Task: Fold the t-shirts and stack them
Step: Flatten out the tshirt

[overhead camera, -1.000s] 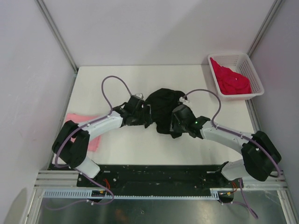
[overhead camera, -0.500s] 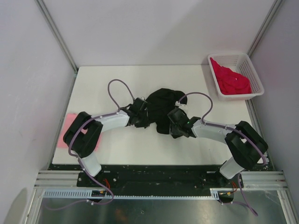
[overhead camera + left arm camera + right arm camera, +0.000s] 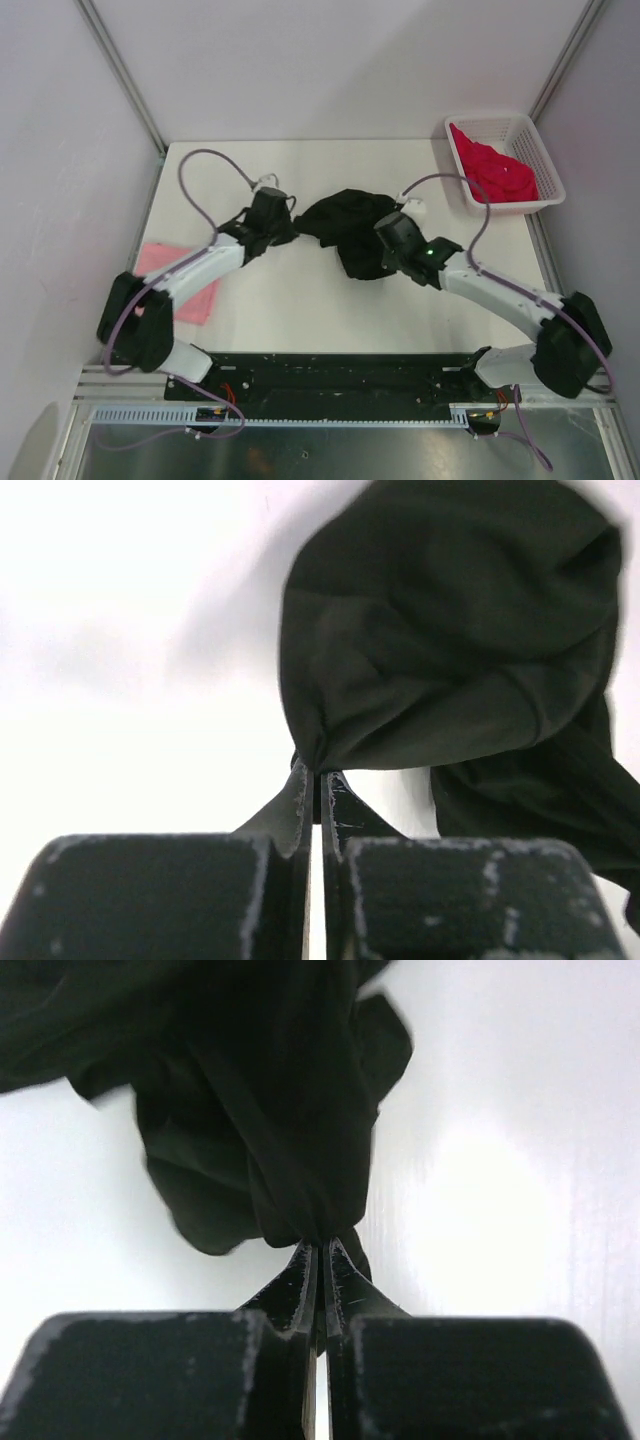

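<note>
A crumpled black t-shirt point(image 3: 350, 228) lies bunched in the middle of the white table. My left gripper point(image 3: 283, 224) is shut on its left edge; the left wrist view has the cloth point(image 3: 440, 650) pinched at the fingertips point(image 3: 318, 778). On the shirt's right side my right gripper point(image 3: 388, 238) is also shut on it, a fold of the black cloth point(image 3: 270, 1110) drawn into the closed tips point(image 3: 320, 1250). A light pink t-shirt point(image 3: 182, 280) lies flat at the table's left edge, partly under the left arm. The crimson-red t-shirt point(image 3: 495, 172) is piled in the basket.
A white lattice basket point(image 3: 532, 135) stands at the back right corner of the table point(image 3: 300, 310). Grey walls close in at left, right and back. Purple cables loop above both wrists.
Both grippers have closed on the black t-shirt. The left arm pulled its edge left and the right one shifted right and back, stretching the bundle a little wider.
</note>
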Controlling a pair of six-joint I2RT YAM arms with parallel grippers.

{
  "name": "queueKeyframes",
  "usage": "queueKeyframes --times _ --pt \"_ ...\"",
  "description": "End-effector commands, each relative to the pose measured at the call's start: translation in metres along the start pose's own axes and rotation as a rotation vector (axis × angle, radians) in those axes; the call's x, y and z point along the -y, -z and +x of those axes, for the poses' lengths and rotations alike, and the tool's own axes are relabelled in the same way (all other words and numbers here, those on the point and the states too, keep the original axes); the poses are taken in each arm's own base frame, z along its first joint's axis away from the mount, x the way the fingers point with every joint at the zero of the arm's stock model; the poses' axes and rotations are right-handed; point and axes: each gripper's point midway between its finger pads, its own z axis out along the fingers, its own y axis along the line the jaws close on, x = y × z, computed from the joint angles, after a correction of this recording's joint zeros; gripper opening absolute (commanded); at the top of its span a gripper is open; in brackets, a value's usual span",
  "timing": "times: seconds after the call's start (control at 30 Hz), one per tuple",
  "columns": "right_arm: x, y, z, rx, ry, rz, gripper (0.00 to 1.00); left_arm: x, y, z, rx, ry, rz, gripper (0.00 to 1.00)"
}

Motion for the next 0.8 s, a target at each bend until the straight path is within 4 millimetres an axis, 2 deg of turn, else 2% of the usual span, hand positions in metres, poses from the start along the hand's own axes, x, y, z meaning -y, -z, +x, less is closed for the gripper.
queueKeyframes --times 0.0,0.2,0.3,0.47,0.6,0.77 --pt "0.024 0.050 -0.067 0.181 -0.037 0.053 0.00 0.000 0.062 -0.085 0.279 -0.008 0.001 0.00" --pt "0.044 0.094 -0.117 0.300 -0.078 0.046 0.01 0.005 0.132 -0.144 0.477 -0.029 0.024 0.00" --pt "0.054 0.109 -0.131 0.335 -0.099 0.048 0.02 0.005 0.161 -0.162 0.548 -0.025 0.036 0.00" --pt "0.070 0.131 -0.144 0.381 -0.133 0.055 0.02 -0.003 0.200 -0.180 0.637 0.003 0.042 0.00" --pt "0.086 0.145 -0.154 0.420 -0.161 0.074 0.03 -0.012 0.219 -0.191 0.675 0.023 0.030 0.00" --pt "0.096 0.165 -0.170 0.457 -0.198 0.060 0.03 -0.025 0.229 -0.196 0.681 0.061 -0.017 0.00"
